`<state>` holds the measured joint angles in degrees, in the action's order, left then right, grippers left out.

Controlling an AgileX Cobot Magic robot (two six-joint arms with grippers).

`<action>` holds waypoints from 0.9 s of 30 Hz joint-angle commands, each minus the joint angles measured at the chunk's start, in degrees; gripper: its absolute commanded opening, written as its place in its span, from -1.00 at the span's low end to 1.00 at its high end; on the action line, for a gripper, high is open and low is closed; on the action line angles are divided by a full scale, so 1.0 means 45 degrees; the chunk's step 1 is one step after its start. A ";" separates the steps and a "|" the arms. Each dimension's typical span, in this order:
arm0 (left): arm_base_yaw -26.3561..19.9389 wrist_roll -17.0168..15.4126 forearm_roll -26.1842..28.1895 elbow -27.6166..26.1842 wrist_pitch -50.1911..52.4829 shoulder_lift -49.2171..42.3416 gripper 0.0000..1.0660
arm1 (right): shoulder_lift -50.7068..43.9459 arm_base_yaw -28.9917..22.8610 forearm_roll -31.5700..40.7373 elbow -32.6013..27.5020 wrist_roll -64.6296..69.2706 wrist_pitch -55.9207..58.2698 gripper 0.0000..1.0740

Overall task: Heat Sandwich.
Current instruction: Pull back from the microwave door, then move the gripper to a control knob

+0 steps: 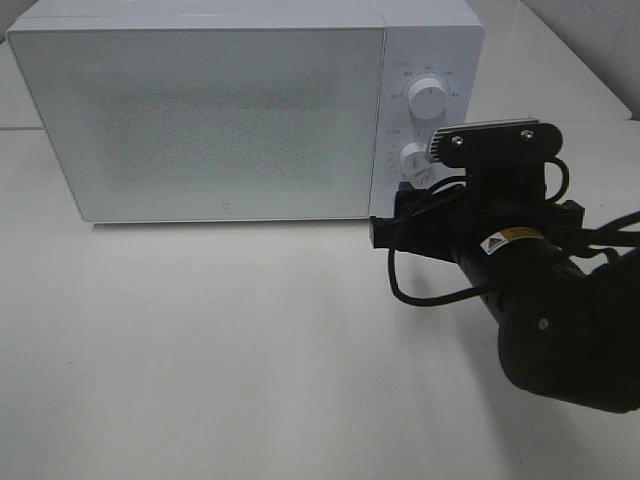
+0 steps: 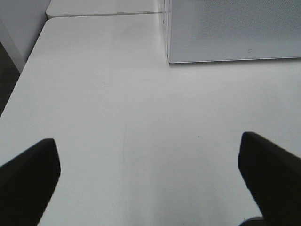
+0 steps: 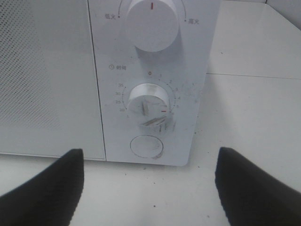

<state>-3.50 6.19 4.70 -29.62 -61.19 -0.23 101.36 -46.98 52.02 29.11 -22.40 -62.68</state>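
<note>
A boxy white microwave with a speckled, frosted door, shut, stands on the smooth matte table — the sandwich cannot be seen in any view. The right gripper, black fingers spread and empty, faces the round silvery timer knob without touching it. The left gripper hangs wide open over the table, holding nothing.

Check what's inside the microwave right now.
The microwave has its door shut. The door's dotted panel hides the cavity, so whatever is inside cannot be seen.
</note>
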 commanded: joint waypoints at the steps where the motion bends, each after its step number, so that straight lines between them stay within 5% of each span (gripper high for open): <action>1: 0.0025 -0.0013 0.0115 0.0000 -0.0013 -0.0267 0.83 | 0.0407 0.0204 -0.0306 0.0509 -0.0166 -0.0140 0.40; 27: 0.0025 -0.0013 0.0115 0.0000 -0.0013 -0.0255 0.83 | 0.2916 0.2572 -0.2483 0.3463 0.0318 0.0904 0.40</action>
<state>-3.50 6.19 4.70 -29.62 -61.19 -0.23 113.79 -36.10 41.88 43.37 -21.66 -59.07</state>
